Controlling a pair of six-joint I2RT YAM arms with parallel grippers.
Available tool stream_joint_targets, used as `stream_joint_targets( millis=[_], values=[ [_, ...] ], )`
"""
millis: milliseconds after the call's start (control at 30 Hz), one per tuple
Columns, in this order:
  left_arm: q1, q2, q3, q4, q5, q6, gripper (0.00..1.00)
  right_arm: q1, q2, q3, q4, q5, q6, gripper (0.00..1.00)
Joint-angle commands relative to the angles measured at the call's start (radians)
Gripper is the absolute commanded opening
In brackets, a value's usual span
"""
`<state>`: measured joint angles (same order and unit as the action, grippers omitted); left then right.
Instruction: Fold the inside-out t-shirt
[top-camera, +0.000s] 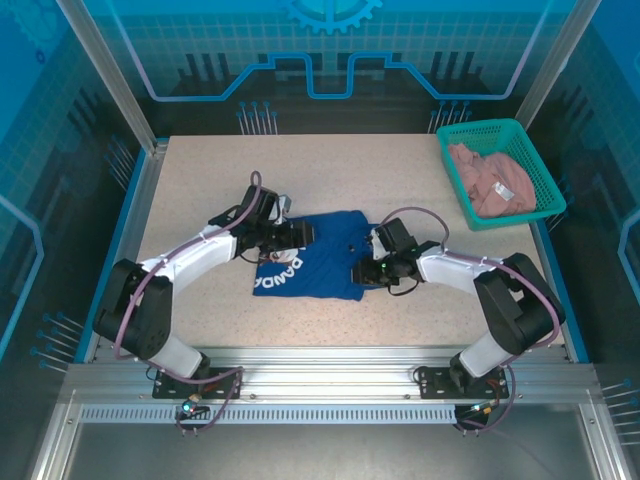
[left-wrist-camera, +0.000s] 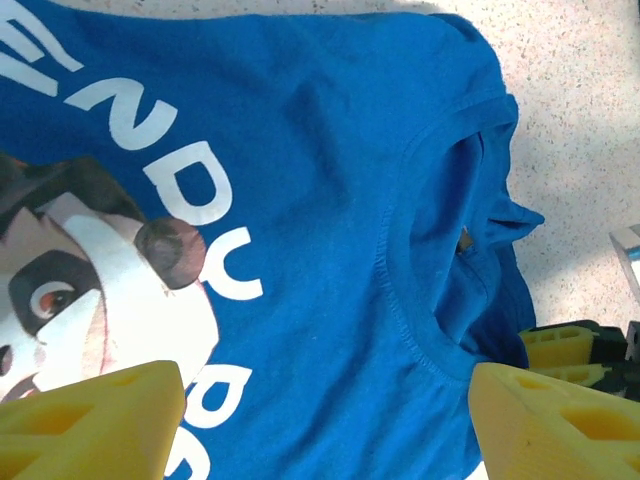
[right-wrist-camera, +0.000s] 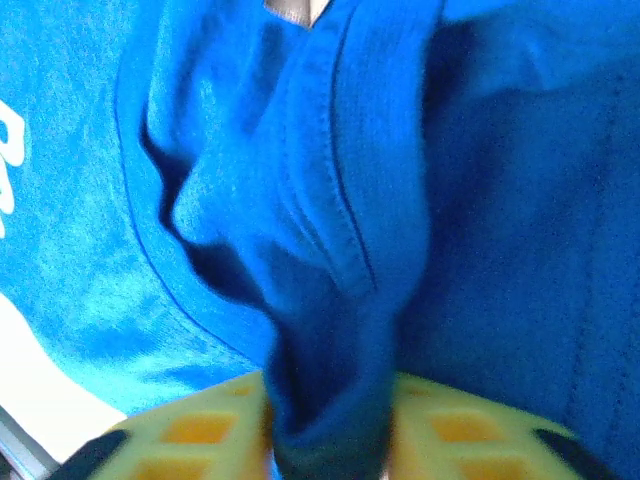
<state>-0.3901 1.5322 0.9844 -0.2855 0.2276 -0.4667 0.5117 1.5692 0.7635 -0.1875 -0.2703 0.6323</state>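
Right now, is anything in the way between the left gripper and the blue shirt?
Nothing visible is. The left gripper hangs open right over the blue shirt, with only the shirt itself below its fingers. The right gripper pinches a fold of the same shirt.

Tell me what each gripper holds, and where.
The right gripper pinches a bunched fold of the t-shirt near its collar; the left gripper is open, holding nothing.

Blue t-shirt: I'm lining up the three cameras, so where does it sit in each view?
Top external: blue t-shirt at the centre of the picture.
Left wrist: it lies flat, print up, neck opening right of centre.
Right wrist: a bunched fold pinched in the right gripper.
Shared landmark: the white lettering.
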Motion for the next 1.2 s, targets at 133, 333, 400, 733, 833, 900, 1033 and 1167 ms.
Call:
stream_joint_targets(
  millis=[133, 333, 400, 733, 833, 900, 1033, 1167],
  values=[
    [0.035, -0.09, -0.038, -0.053, -0.04, 0.046, 0.76, -0.02, -0.084, 0.072, -0.098, 0.01, -0.057, 0.04],
    [0.05, -0.145, -0.045, -0.089, -0.064, 0.067, 0.77, -0.051, -0.143, 0.185, -0.278, 0.014, -0.135, 0.0],
    [0.051, -0.159, -0.046, -0.095, -0.068, 0.067, 0.77, -0.07, -0.154, 0.208, -0.329, 0.015, -0.155, 0.0],
    [0.05, -0.138, -0.074, -0.076, -0.003, 0.046, 0.77, -0.17, -0.003, 0.211, -0.362, 0.026, -0.255, 0.02],
    [0.045, -0.136, -0.101, -0.04, 0.037, 0.036, 0.77, -0.207, 0.093, 0.231, -0.355, 0.056, -0.283, 0.09],
    [0.034, -0.131, -0.115, -0.01, 0.07, 0.031, 0.77, -0.231, 0.15, 0.258, -0.358, 0.072, -0.295, 0.16],
    [-0.005, -0.091, -0.119, 0.022, 0.092, 0.039, 0.77, -0.247, 0.189, 0.303, -0.387, 0.09, -0.313, 0.28],
    [-0.04, -0.027, -0.108, 0.055, 0.105, 0.05, 0.77, -0.259, 0.104, 0.286, -0.413, 0.096, -0.323, 0.39]
  ],
)
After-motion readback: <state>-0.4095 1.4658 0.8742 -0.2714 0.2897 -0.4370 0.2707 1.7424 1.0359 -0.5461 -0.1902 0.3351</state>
